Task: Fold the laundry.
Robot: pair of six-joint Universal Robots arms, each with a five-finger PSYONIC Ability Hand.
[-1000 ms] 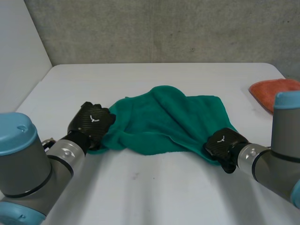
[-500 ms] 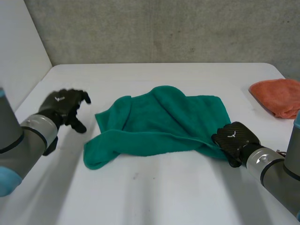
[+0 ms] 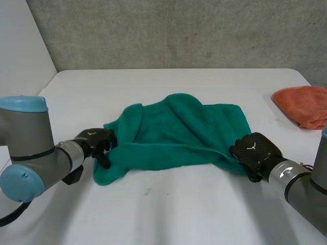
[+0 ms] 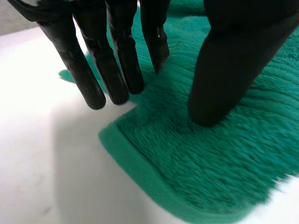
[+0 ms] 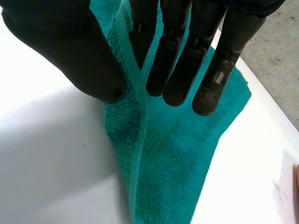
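The orange cloth (image 3: 302,104) was cut off by the head view's right edge, and the right hand (image 3: 255,150) hid the corner of the green towel (image 3: 179,132) beneath it

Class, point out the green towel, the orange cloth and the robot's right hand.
green towel (image 3: 189,130): head view, middle of its top layer.
orange cloth (image 3: 302,104): head view, its middle.
right hand (image 3: 254,150): head view, back of the hand.

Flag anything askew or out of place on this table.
The green towel lies rumpled, with a raised fold crossing its middle and uneven edges. The right hand pinches its near right corner. The left hand rests on its near left corner.
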